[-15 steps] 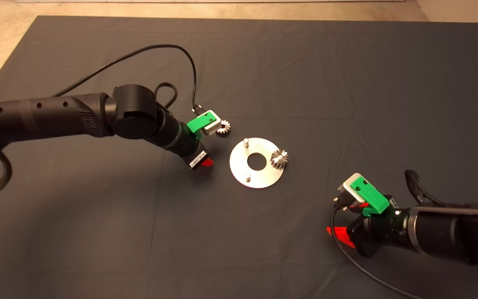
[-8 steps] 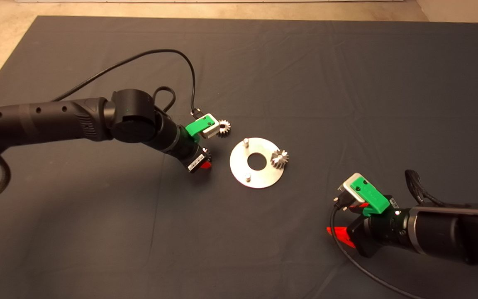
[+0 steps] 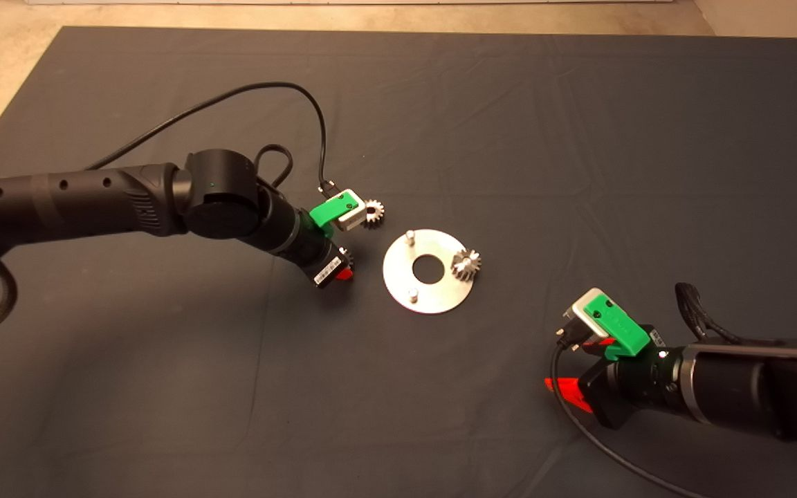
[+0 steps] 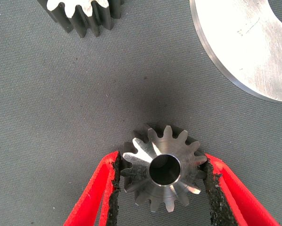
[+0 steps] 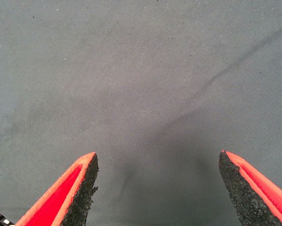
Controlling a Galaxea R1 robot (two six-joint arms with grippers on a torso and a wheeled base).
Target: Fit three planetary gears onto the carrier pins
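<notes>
- Barely anything has moved in the last half second; a second ago the left arm sat a touch higher, and it has since come down slightly.
- Left gripper (image 4: 161,188) is down on the dark mat (image 3: 509,138), just left of the carrier disc (image 3: 429,271). Its jaws are clamped on one planetary gear (image 4: 162,173), with the black pads (image 4: 113,188) pressed against the teeth on both sides. That gear lies flat with its centre hole facing up.
- Second gear (image 3: 373,212) lies loose on the mat, just beyond the left gripper's green camera mount and up-left of the disc.
- Third gear (image 3: 466,263) already sits on the pin at the disc's right edge.
- Other two carrier pins are bare: one (image 3: 410,236) at the disc's upper left, one (image 3: 412,295) at its lower left.
- Right gripper (image 5: 157,188) hovers above the mat at lower right, well apart from the disc, jaws spread wide with nothing between them.
</notes>
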